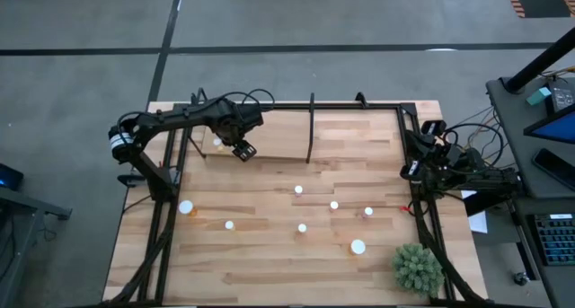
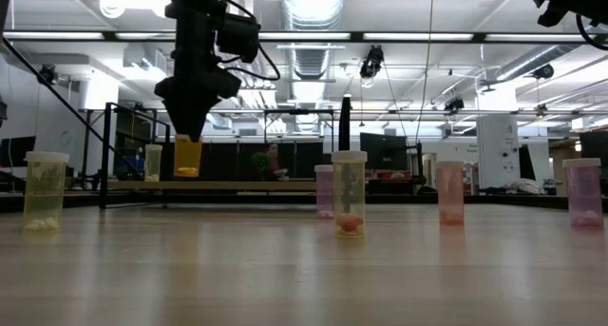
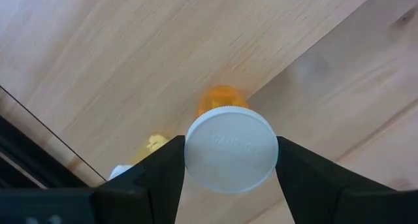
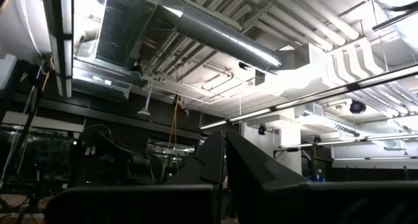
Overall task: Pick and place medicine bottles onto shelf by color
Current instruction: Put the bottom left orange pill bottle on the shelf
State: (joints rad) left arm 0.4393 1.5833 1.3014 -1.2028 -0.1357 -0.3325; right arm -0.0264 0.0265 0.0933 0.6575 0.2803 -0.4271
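Observation:
An orange medicine bottle (image 2: 187,159) with a white cap (image 3: 230,149) hangs in my left gripper (image 1: 243,150) over the shelf (image 1: 269,139), a pale board at the table's far left with a black post (image 1: 311,128). A yellowish bottle (image 2: 153,163) stands on the shelf beside it. Several more bottles stand on the table, among them a yellow one (image 2: 45,191), a yellow one with red pills (image 2: 349,193) and a pink one (image 2: 449,191). My right gripper (image 4: 222,160) is shut and holds nothing. It points up at the ceiling from the table's right edge (image 1: 415,169). My left gripper pinches the orange bottle by the rim of its white cap (image 3: 189,152), one finger (image 3: 160,178) on each side. The fingers come from above, pointing down. The bottle hangs upright below them, its base just above the shelf board (image 2: 237,184).
A green spiky plant (image 1: 418,268) stands at the near right corner. Loose bottles are spread over the middle of the table (image 1: 302,227) (image 1: 358,246) (image 1: 186,206). A black frame (image 1: 162,200) runs along the table's sides.

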